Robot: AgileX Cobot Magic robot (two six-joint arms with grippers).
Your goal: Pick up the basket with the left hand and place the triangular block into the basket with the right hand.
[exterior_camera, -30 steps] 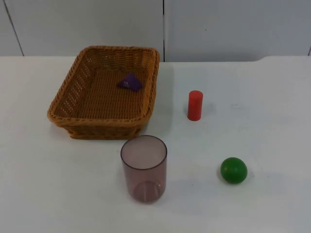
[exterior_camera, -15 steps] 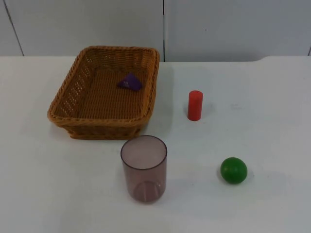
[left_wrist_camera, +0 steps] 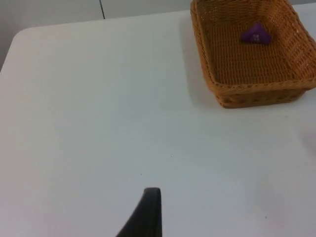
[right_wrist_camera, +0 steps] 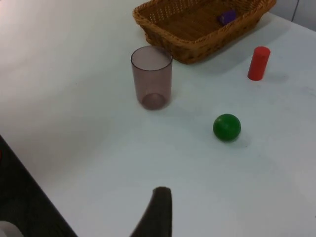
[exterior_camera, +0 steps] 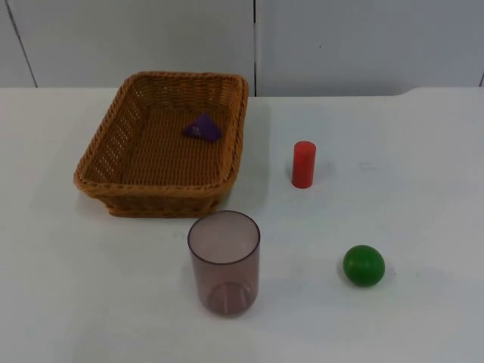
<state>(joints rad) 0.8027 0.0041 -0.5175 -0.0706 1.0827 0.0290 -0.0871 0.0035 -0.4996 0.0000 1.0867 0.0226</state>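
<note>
1. Already the triangular block, a purple piece, lies inside the basket, on the woven floor near the far right corner; in the top view that puts it in the upper left part of the frame. Judged from this, the placing step looks done.

2. The basket sits flat on the white surface, not lifted; nothing touches its rim. I judge it has been set down because its load is in.

3. Left end effector: one black fingertip shows in the left wrist view, over bare surface, well apart from the basket and the block. Whether its fingers are released or clenched I cannot tell. It grasps nothing visible and appears to wait.

4. Right end effector: one dark fingertip, over the near part of the surface, well apart from everything. Its state I likewise cannot tell.

5. Other things stand outside the basket, likely as distractors:
   - a tinted cup, upright, just in front of the basket, lower centre of the top view;
   - a red cylinder, upright, right of the basket;
   - a green ball, lower right.
</note>
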